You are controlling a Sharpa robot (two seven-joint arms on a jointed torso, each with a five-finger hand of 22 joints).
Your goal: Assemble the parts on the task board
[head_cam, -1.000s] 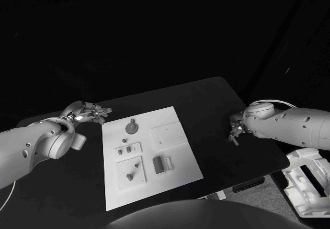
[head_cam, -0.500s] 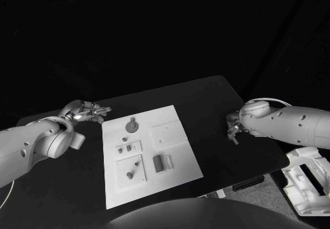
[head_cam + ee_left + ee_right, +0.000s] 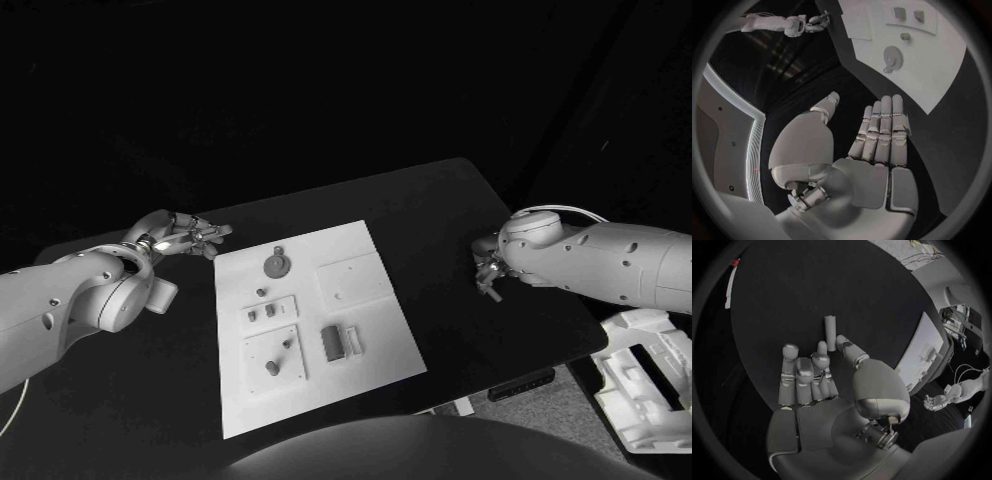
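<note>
Of the two silver many-fingered hands, only the left is empty: the left hand [image 3: 873, 150] has straight, loose fingers, and the right hand [image 3: 817, 385] has bent ones. The right thumb and index fingertips hold a small grey cylinder [image 3: 830, 329]. Between the hands rests the white rectangular task board [image 3: 310, 320] with small grey parts [image 3: 338, 343].

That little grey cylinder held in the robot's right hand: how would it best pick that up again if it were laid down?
Probably across its middle. The cylinder is held above the black table, apart from the task board, in the right hand's fingertips. Coming from above, thumb on one long side and fingers on the other, suits its round, narrow shape.
</note>
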